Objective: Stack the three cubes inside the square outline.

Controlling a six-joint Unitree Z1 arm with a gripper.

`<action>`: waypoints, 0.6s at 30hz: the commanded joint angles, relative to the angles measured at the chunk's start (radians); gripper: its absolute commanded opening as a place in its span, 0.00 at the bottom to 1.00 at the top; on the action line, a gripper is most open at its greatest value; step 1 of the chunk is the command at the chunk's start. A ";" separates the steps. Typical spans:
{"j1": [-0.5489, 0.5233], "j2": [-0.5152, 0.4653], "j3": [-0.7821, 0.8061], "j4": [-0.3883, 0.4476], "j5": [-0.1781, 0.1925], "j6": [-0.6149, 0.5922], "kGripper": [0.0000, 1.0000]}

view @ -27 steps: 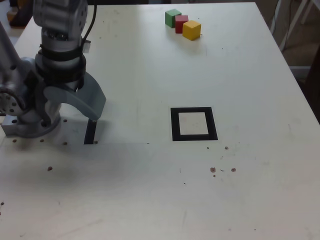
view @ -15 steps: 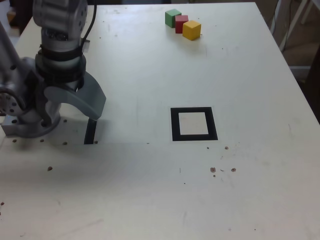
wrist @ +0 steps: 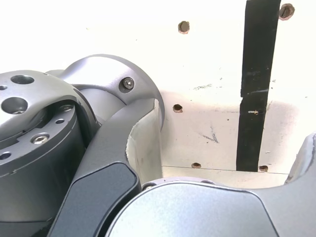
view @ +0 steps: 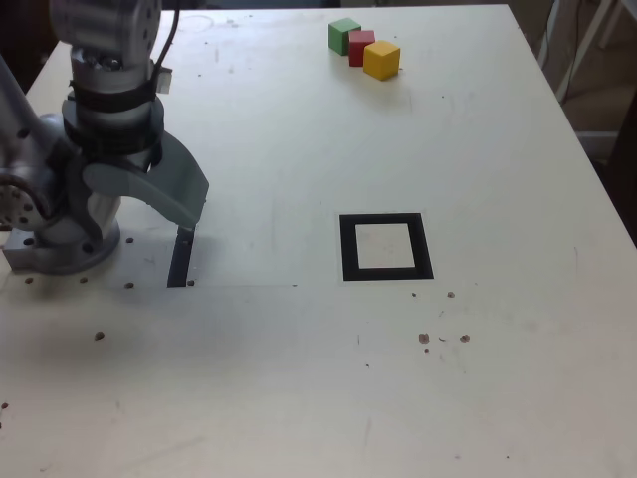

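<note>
On the white bench, three cubes sit in a tight row at about 12 o'clock in the exterior view, near the far edge: green cube, red cube and yellow cube. Neighbours touch or nearly touch. The row's long axis runs diagonally, from 10 o'clock at the green end to 4 o'clock at the yellow end. The square outline lies flat near the middle, well apart from the cubes, its sides roughly parallel to the bench edges, its pale centre bare. The claw hangs at 9 o'clock over a black strip, pointing down, jaws spread wide and holding nothing. The strip's long axis runs 12 to 6.
</note>
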 commanded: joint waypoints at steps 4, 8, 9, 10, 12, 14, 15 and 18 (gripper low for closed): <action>0.012 -0.013 -0.039 0.030 0.014 -0.003 0.99; 0.049 -0.022 -0.098 0.057 0.033 0.003 1.00; 0.062 -0.019 -0.130 0.074 0.039 0.013 1.00; 0.072 -0.014 -0.157 0.091 0.039 0.023 1.00; 0.094 0.005 -0.217 0.132 0.033 0.053 0.99; 0.119 0.030 -0.279 0.173 0.025 0.084 0.99; 0.133 0.044 -0.310 0.189 0.021 0.099 0.99; 0.178 0.086 -0.406 0.225 0.022 0.143 0.99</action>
